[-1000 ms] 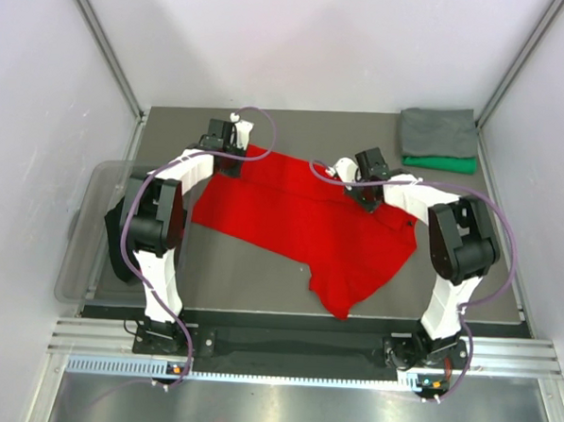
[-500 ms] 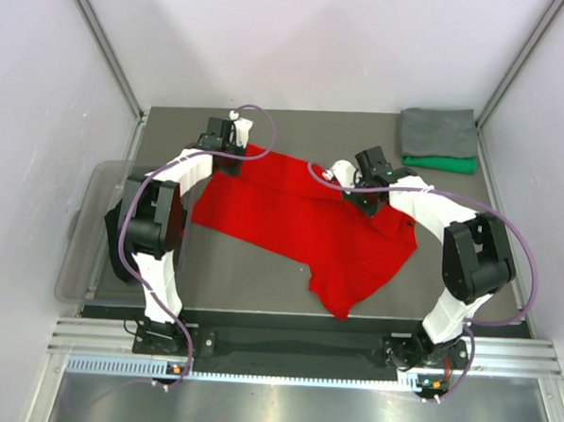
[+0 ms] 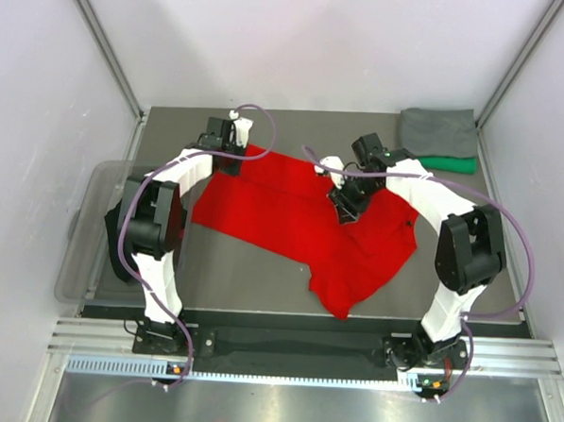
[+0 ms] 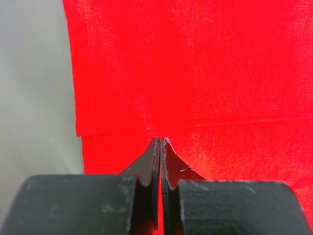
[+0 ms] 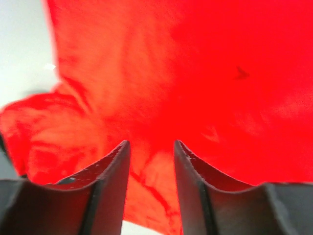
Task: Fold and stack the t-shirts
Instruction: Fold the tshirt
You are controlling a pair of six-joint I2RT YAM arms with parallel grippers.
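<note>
A bright red t-shirt [image 3: 291,221] lies spread out and rumpled across the middle of the table. My left gripper [image 3: 230,165] is at the shirt's far left corner. In the left wrist view its jaws [image 4: 160,140] are pressed together on the red cloth [image 4: 195,63] by a folded hem. My right gripper [image 3: 343,209] hangs over the shirt's far right part. In the right wrist view its jaws [image 5: 151,143] stand apart, with wrinkled red cloth [image 5: 195,73] below and between them. A folded grey t-shirt [image 3: 439,131] lies on a folded green one [image 3: 443,164] at the far right corner.
A translucent grey plastic tub [image 3: 84,229] sits on the table at its left edge with a dark cloth [image 3: 117,245] in it, partly behind the left arm. Metal frame posts and white walls close in both sides.
My right gripper has swung left and towards the near side over the red shirt, and its wrist has turned. The left gripper and the shirt's outline have stayed put.
</note>
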